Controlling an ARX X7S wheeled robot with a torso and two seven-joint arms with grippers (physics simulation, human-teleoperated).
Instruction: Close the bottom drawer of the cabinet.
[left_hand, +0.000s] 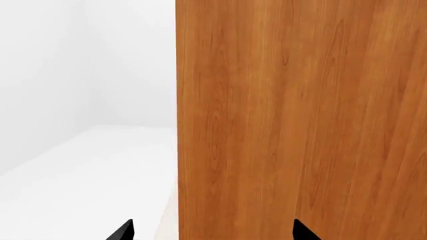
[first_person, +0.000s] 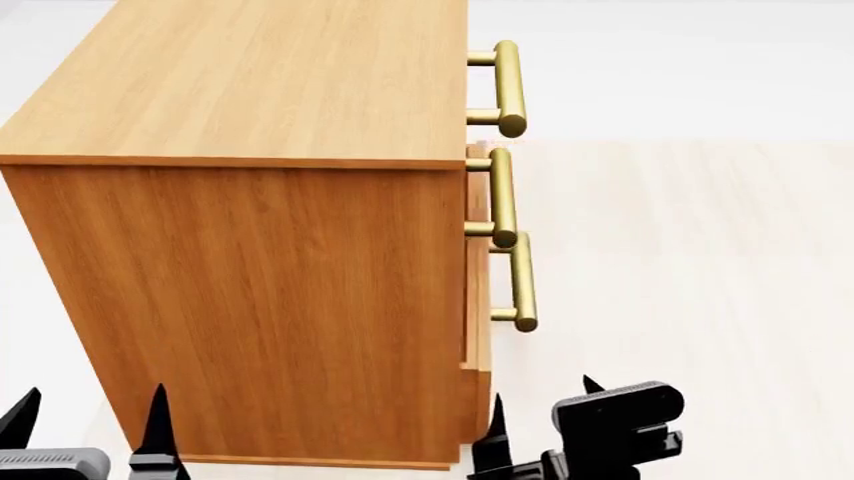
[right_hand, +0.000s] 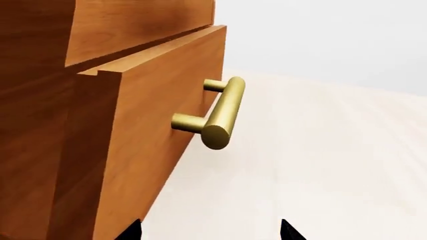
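- Bottom drawer (first_person: 477, 340) stood slightly out from the cabinet (first_person: 254, 250).
- Right tool (first_person: 541, 420), released, hung just beside drawer front; left tool (first_person: 87, 420) released too.
- Approach step; next, press the front inward.

A pale cream floor (first_person: 694, 260) with faint plank lines is seen in the head view. Plain white walls (left_hand: 80, 60) are shown meeting at a corner, evenly lit.
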